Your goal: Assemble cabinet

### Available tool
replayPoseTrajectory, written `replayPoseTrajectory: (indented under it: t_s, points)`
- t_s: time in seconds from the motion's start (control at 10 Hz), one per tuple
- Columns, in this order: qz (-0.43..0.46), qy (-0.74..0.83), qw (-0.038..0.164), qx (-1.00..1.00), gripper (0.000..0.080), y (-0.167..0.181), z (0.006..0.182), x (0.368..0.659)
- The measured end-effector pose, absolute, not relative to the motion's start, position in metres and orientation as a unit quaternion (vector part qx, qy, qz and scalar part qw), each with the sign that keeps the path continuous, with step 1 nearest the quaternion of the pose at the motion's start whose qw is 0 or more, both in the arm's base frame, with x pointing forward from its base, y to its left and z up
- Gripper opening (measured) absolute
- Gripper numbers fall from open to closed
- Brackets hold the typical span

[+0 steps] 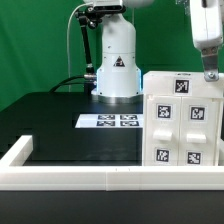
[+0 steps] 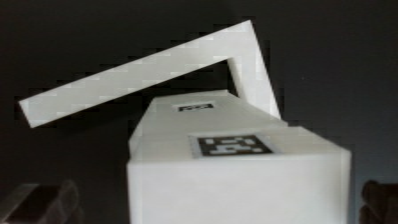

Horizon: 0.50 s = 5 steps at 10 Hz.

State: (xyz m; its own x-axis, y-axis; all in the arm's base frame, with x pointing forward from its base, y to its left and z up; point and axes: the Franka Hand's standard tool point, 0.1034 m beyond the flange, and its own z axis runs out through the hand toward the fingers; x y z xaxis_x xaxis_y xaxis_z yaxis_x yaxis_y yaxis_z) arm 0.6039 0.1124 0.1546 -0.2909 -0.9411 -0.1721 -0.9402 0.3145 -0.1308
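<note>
The white cabinet (image 1: 180, 125) stands at the exterior view's right, close to the camera, with several black-and-white tags on its facing side. My gripper (image 1: 211, 72) comes down from above onto its top right corner. In the wrist view the gripper (image 2: 210, 205) is open and straddles a white block of the cabinet (image 2: 240, 180) that bears two tags. The left finger (image 2: 36, 200) stands apart from the block; the right finger (image 2: 381, 198) is very near it. The white border rail's corner lies on the table beyond the block's far end.
The marker board (image 1: 108, 121) lies flat on the black table in front of the robot base (image 1: 117, 75). A long low white border rail (image 1: 90, 178) runs along the front and turns up the left side.
</note>
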Motion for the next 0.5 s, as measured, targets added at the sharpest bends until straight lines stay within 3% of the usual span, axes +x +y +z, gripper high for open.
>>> replayPoseTrajectory:
  t_s: [0.5]
  points:
    - [-0.003, 0.797, 0.108, -0.594, 0.0796, 0.1134, 0.1533, 0.6033]
